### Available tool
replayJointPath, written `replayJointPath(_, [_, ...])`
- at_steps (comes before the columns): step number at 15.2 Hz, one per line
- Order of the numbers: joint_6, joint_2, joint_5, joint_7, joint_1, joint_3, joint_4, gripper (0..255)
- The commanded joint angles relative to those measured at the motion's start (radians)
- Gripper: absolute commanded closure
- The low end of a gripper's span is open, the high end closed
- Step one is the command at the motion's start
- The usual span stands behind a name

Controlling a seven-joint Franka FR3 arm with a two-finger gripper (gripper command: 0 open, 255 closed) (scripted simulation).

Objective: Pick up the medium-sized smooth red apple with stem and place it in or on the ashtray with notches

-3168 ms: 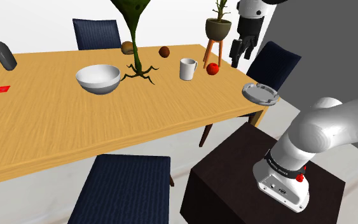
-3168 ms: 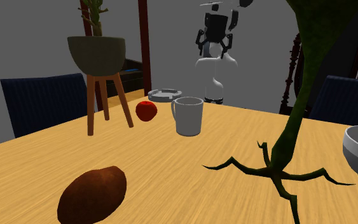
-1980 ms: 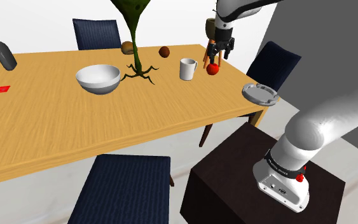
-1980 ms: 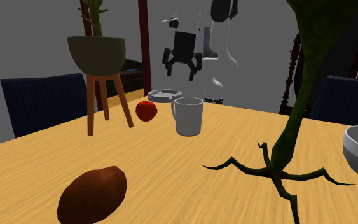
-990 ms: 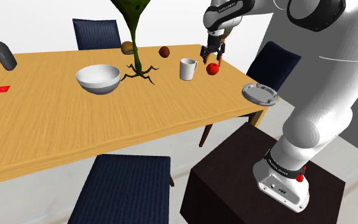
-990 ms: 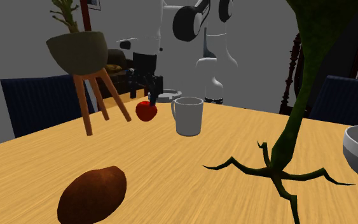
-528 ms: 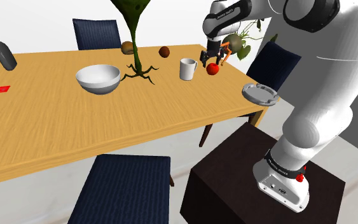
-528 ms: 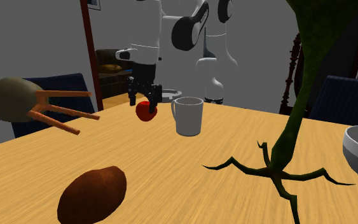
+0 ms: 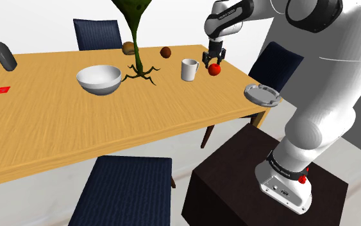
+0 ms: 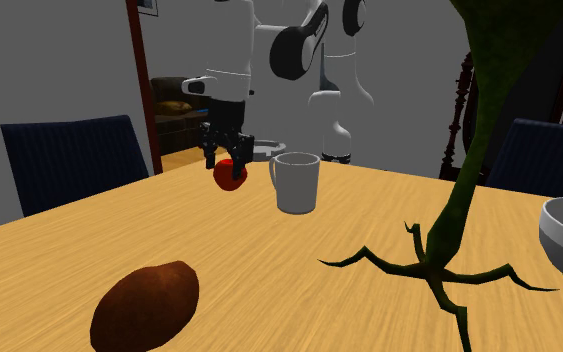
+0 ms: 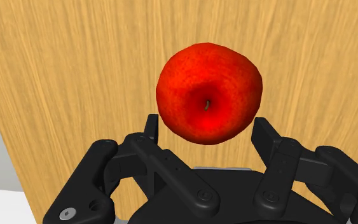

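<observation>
- Red apple [image 9: 215, 69] with a short stem sits on the wooden counter [image 9: 57, 128], toward its far right end in the shoulder view, just right of a white mug [image 9: 189, 69].
- Black end effector [image 9: 213, 60] hangs directly above it, fingers [image 11: 153, 130] spread apart and not clasping the fruit.
- Grey notched ashtray [image 9: 262, 94] lies at the counter's near right corner, well apart from the apple.

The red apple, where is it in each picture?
Shoulder view: the apple sits near the table's far right end, right of the white mug.
Second exterior view: the apple is left of the middle, left of the mug.
Wrist view: the apple lies on the table, just beyond the gripper.
Shared landmark: the black gripper, right by the apple.
</observation>
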Motion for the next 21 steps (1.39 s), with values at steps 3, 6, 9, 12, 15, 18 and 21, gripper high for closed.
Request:
replayJointPath(3, [0.000, 0.001, 0.000, 0.000, 0.000, 0.000, 0.000, 255])
replayJointPath(6, [0.000, 0.001, 0.000, 0.000, 0.000, 0.000, 0.000, 255])
replayJointPath(9, [-0.024, -0.009, 0.000, -0.003, 0.000, 0.000, 0.013, 255])
replayJointPath(12, [-0.060, -0.022, 0.001, -0.006, 0.001, 0.000, 0.037, 255])
replayJointPath(15, [-0.096, -0.034, 0.001, -0.010, 0.001, 0.000, 0.062, 255])
replayJointPath(18, [-0.133, -0.044, 0.002, -0.014, 0.002, 0.000, 0.089, 255])
replayJointPath(21, [-0.171, -0.052, 0.003, -0.018, 0.002, 0.000, 0.119, 255])
